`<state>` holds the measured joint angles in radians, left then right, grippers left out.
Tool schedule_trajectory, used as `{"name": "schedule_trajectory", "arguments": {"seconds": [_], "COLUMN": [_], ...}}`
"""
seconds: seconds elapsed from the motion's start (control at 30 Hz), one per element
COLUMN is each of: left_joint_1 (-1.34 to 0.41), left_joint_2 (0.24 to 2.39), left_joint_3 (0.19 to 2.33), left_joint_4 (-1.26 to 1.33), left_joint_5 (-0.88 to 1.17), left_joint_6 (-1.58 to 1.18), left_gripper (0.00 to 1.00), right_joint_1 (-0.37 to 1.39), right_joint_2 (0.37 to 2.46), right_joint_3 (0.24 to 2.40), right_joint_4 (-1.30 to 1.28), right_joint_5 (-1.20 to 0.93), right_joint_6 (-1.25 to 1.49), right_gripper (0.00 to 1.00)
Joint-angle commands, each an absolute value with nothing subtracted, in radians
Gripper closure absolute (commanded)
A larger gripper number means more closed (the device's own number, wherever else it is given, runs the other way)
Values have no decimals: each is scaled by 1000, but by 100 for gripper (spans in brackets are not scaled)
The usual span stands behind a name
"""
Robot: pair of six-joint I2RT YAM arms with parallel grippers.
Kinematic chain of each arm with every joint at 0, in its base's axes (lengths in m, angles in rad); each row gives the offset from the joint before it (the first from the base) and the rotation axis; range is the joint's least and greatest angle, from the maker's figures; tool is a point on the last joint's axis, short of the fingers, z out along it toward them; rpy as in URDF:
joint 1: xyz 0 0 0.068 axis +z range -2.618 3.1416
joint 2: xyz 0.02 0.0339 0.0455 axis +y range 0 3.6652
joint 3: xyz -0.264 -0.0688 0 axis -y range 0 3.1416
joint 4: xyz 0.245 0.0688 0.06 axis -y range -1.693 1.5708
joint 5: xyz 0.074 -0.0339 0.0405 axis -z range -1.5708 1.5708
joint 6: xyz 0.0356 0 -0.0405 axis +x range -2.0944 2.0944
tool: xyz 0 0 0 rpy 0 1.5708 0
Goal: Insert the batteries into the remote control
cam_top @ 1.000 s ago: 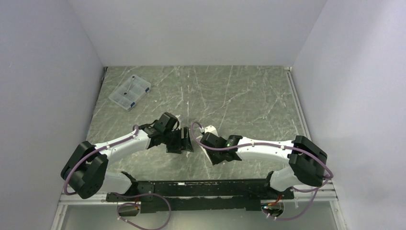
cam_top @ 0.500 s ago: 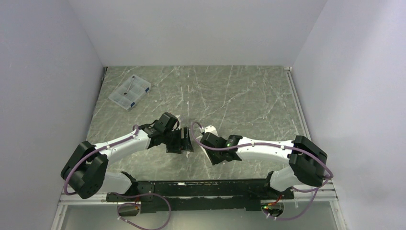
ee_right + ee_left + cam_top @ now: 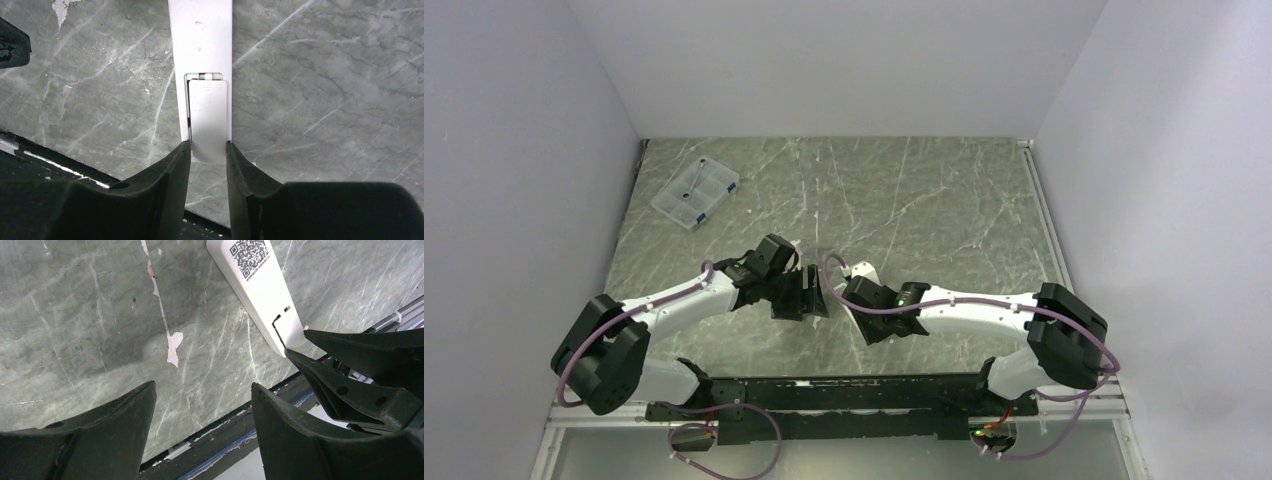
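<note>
— Two hands met near the middle of the counter, as we saw it. Starting far left, the clear box sat well apart, toward the back corner. We couldn't tell what it held.

— And the left hand?

— Spread wide and holding nothing. It hovered just beside the remote control, which lay face down, code sticker up, between the two hands.

— Then the right hand?

— Nearly closed, with its fingers set against either side of the remote's near end, right by the battery cover. The cover sat in its slot, perhaps slightly askew.

— So which step did we judge it to be?

— Opening the compartment. We saw no batteries in any view, so loading hadn't begun.

— What did the next move call for?

— We reckoned the cover needed sliding or lifting off while the body was kept steady, then a trip to fetch the cells. The cover looked thin and flush, so a fingertip could easily slip.
</note>
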<state>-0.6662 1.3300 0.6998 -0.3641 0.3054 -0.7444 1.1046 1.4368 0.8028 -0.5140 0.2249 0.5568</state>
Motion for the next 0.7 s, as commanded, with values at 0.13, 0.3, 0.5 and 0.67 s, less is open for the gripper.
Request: {"name": "schedule_trajectory", "arguments": {"seconds": [0.13, 0.3, 0.5, 0.67], "left_joint_1": [-664, -664, -664, -663], "left_joint_2": [1320, 1322, 1326, 1330], "left_joint_3": [713, 713, 716, 721], "left_joint_4": [-349, -352, -350, -350], "left_joint_5": [298, 295, 298, 300], "left_joint_6": [-733, -732, -732, -731], "left_gripper": [25, 25, 25, 25], "right_joint_1": [1101, 1101, 1101, 1099], "right_joint_2": [1415, 1407, 1377, 1337], "right_joint_3": [833, 839, 855, 872], "right_joint_4": [-505, -512, -533, -559], "right_joint_5": [230, 234, 257, 292], "right_joint_6": [549, 550, 555, 564], "right_gripper": [62, 61, 60, 60]}}
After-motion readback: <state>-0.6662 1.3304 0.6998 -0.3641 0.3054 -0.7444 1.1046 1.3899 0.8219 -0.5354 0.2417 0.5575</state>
